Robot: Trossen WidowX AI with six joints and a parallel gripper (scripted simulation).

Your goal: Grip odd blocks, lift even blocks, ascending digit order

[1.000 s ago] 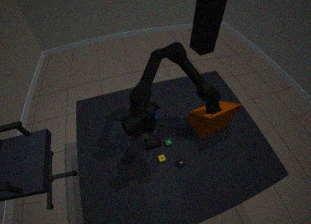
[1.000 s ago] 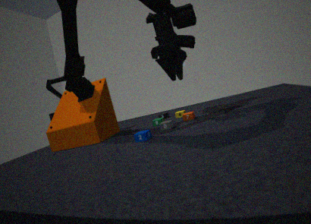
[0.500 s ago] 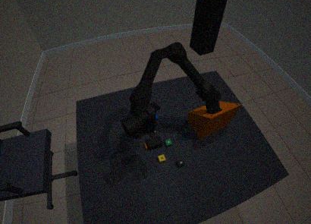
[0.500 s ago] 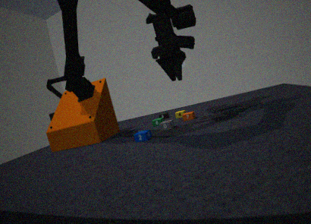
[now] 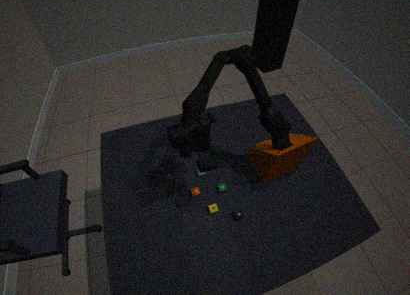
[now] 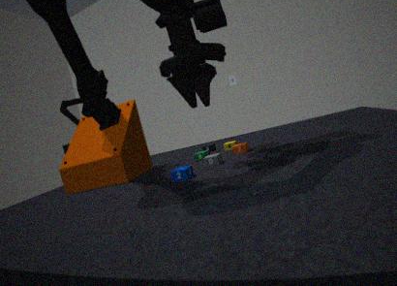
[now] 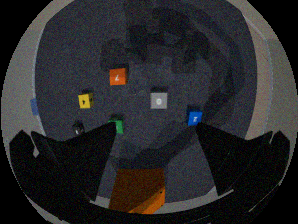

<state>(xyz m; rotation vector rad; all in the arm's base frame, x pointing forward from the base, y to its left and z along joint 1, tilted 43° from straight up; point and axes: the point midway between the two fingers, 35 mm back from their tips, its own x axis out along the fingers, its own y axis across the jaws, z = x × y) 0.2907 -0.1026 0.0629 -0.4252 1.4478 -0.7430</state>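
My gripper point(image 5: 207, 164) point(image 6: 200, 106) point(image 7: 157, 127) is open and empty, high above the blocks. A blue block point(image 6: 182, 174) point(image 7: 195, 118) shows a 2; the arm mostly hides it in the top view. A light grey block point(image 5: 201, 173) point(image 6: 212, 158) point(image 7: 159, 100) seems to show a 0. An orange block point(image 5: 195, 191) point(image 6: 240, 147) point(image 7: 118, 77) shows what looks like a 7. A yellow block point(image 5: 213, 208) point(image 6: 229, 145) point(image 7: 85, 101) seems to show a 4. The digits on the green block point(image 5: 222, 187) point(image 6: 201, 155) point(image 7: 119, 127) and the black block point(image 5: 237, 215) point(image 7: 78, 129) are unreadable.
The orange wedge-shaped base point(image 5: 280, 162) point(image 6: 97, 169) point(image 7: 137, 187) carries the arm, beside the blocks. A dark chair-like object point(image 5: 32, 212) stands at the left in the top view. The arm's shadow falls on the dark surface around the blocks.
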